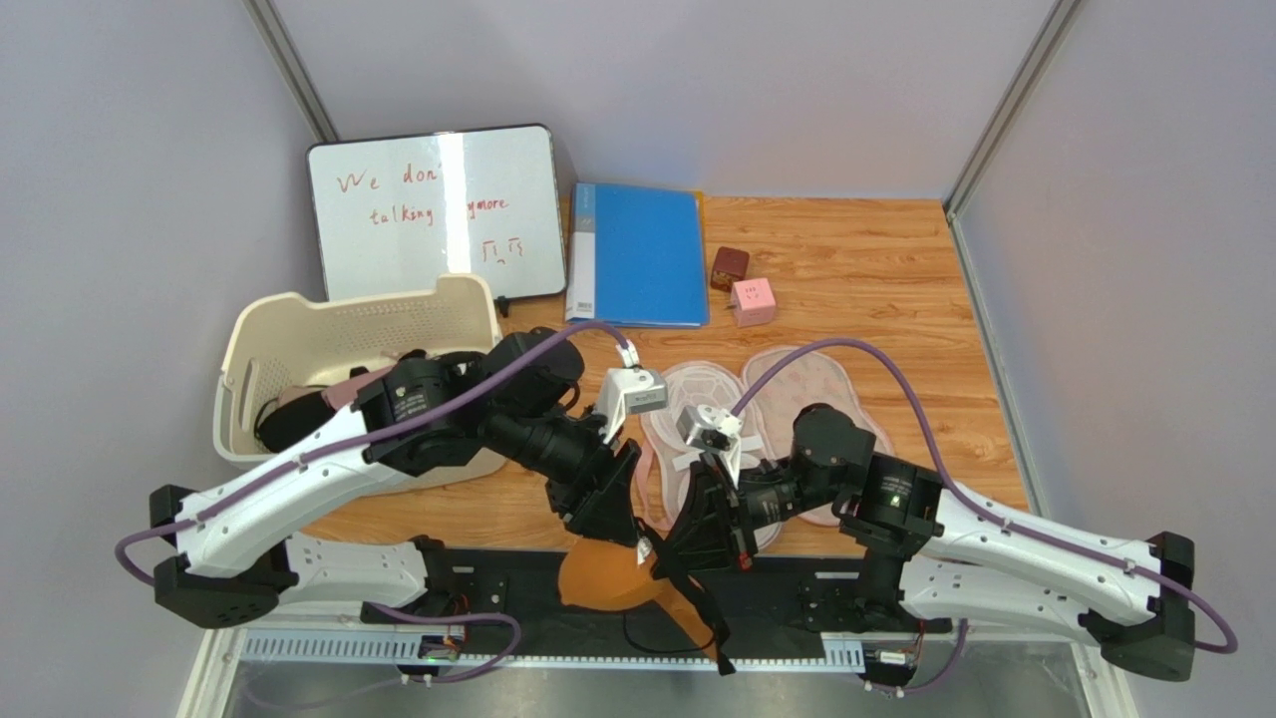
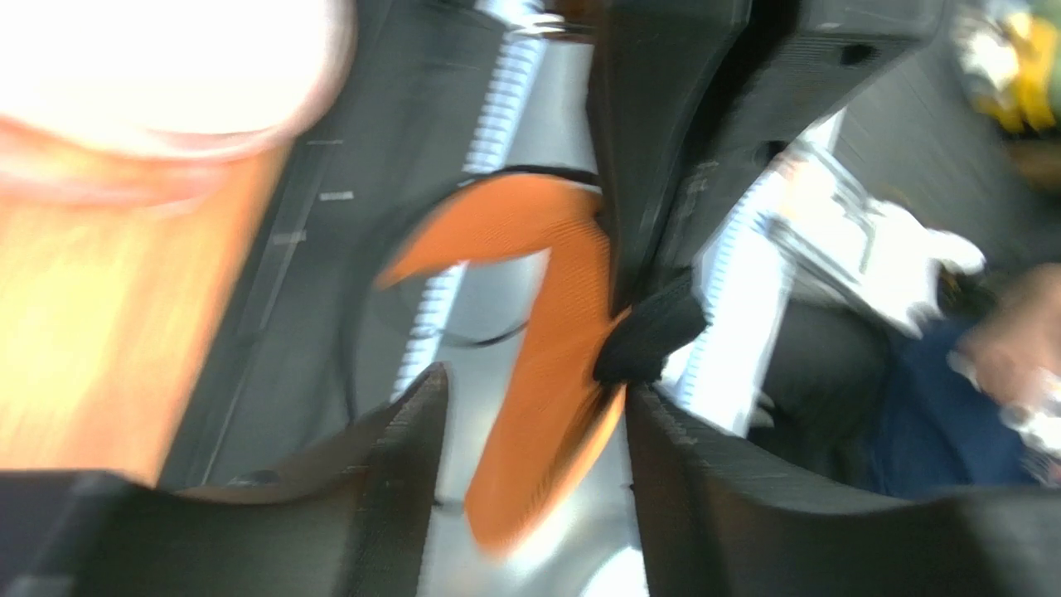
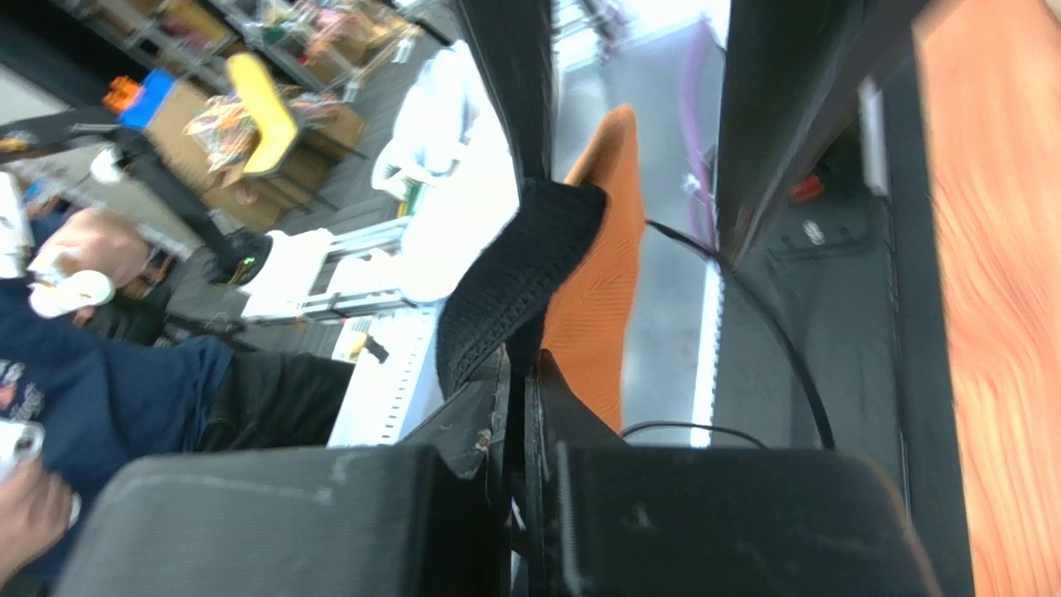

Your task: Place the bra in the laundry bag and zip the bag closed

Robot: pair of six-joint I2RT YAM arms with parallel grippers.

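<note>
Right gripper (image 3: 521,373) pinched shut on bra (image 3: 598,286) band. Left gripper (image 2: 533,388) half-wide, band between its fingers, ungripped. Bag (image 1: 816,392) lies open beyond both grippers. Hold right pinch firm; lift cups clear before carrying forward.

The wooden table (image 1: 899,299) is holding a few things. A white board (image 1: 435,210) with red writing is sitting at the back left. A blue folder (image 1: 641,255) is lying just beside it. Two small boxes, one brown (image 1: 730,267) and one pink (image 1: 754,301), are sitting near the folder. A cream basket (image 1: 300,352) is sitting on the left. The laundry bag (image 1: 809,382) is lying open in the middle.
</note>
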